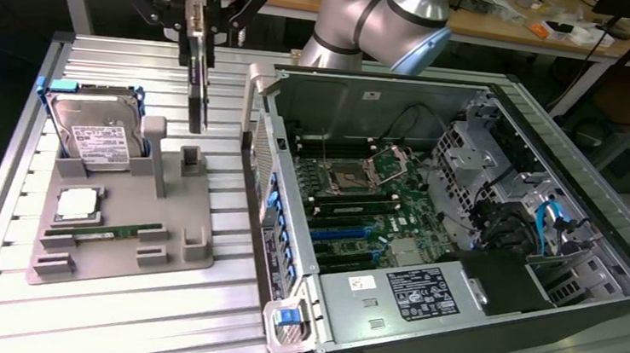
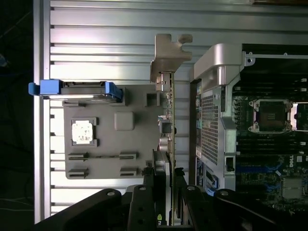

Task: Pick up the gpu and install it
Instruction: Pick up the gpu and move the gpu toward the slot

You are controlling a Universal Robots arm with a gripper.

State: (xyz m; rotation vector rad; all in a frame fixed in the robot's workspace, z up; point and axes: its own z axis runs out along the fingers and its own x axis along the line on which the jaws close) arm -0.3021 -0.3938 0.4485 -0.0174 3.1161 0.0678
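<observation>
Since the gripper [image 1: 198,31] is clamped on the upper edge of the gpu [image 1: 198,89], the card hangs straight below the hand with its long axis horizontal. In the wrist view it runs edge-on directly away from the fingertips [image 2: 155,188], with the silver bracket [image 2: 169,53] at the end farthest from the hand. That end is in the air and touches nothing. Lower down, beside the card, sits the grey holder tray [image 1: 171,254], whose upright post [image 1: 193,162] stands bare. Farther off on one side of the hand, on the same tray, are the hard drive [image 1: 96,136] and the RAM stick [image 1: 105,233]. On the opposite side lies the open computer case [image 1: 301,77]. The motherboard [image 1: 364,198] lies flat inside it, and its blue expansion slots [image 1: 339,230] sit well apart from the card, sideways and lower. By my judgement the card is not yet over them.

The card's contact edge cannot be made out, nor which slot it belongs in. The exterior view cuts off the gripper's upper body.
</observation>
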